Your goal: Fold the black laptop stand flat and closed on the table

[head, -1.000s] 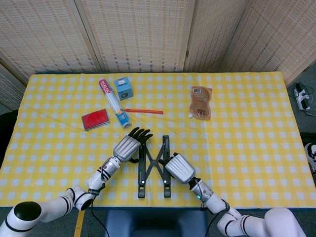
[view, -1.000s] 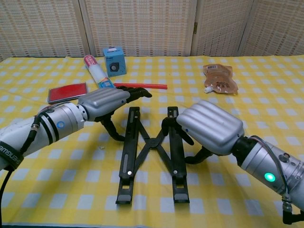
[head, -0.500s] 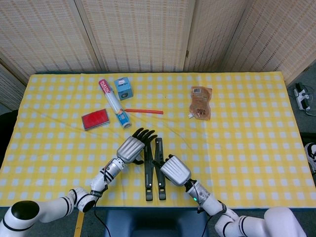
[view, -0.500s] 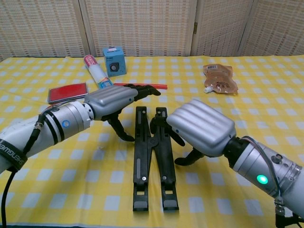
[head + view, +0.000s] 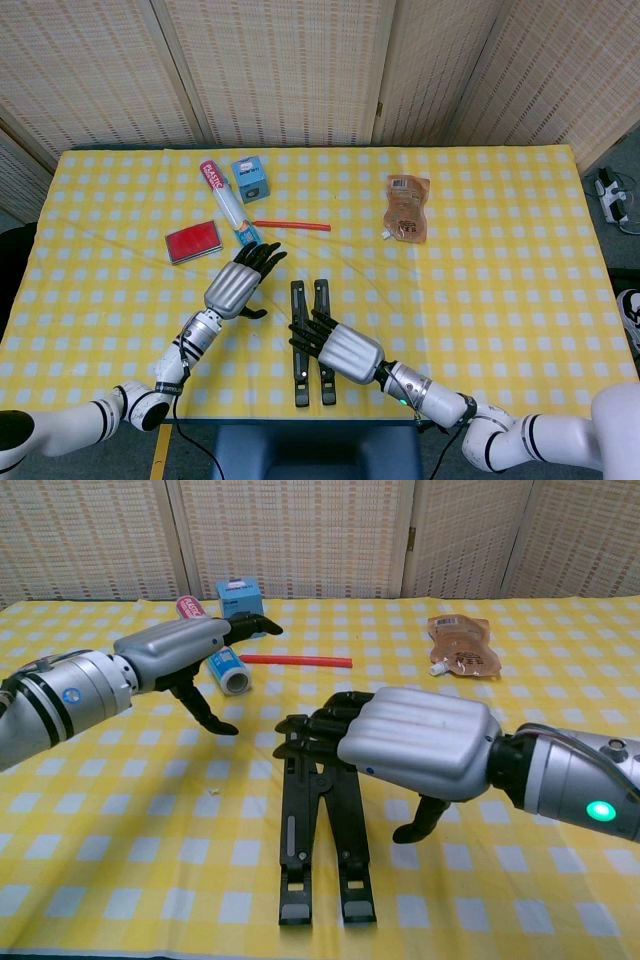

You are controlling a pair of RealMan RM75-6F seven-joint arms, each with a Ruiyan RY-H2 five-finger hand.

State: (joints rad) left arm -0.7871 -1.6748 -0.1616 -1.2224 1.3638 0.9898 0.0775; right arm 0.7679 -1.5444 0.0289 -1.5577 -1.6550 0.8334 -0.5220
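Observation:
The black laptop stand [image 5: 299, 380] lies on the yellow checked table near the front edge, its two bars folded close side by side; the chest view shows the stand [image 5: 298, 842] flat on the cloth. My right hand [image 5: 335, 350] reaches across it from the right, fingers stretched over the bars' middle and far part, thumb off to the right side; the right hand [image 5: 405, 742] holds nothing. My left hand [image 5: 237, 282] hovers left of the stand, apart from it. In the chest view the left hand [image 5: 178, 650] is raised, fingers spread and empty.
Behind the stand lie a red flat box [image 5: 193, 242], a white tube [image 5: 228, 208], a blue box [image 5: 250, 179] and a thin red stick [image 5: 291, 225]. A brown pouch [image 5: 407, 207] lies at the back right. The table's front edge runs just below the stand.
The stand's bars have gone from a crossed X to lying close together. My left hand has lifted away to the left. My right hand has turned and laid its fingers across the stand.

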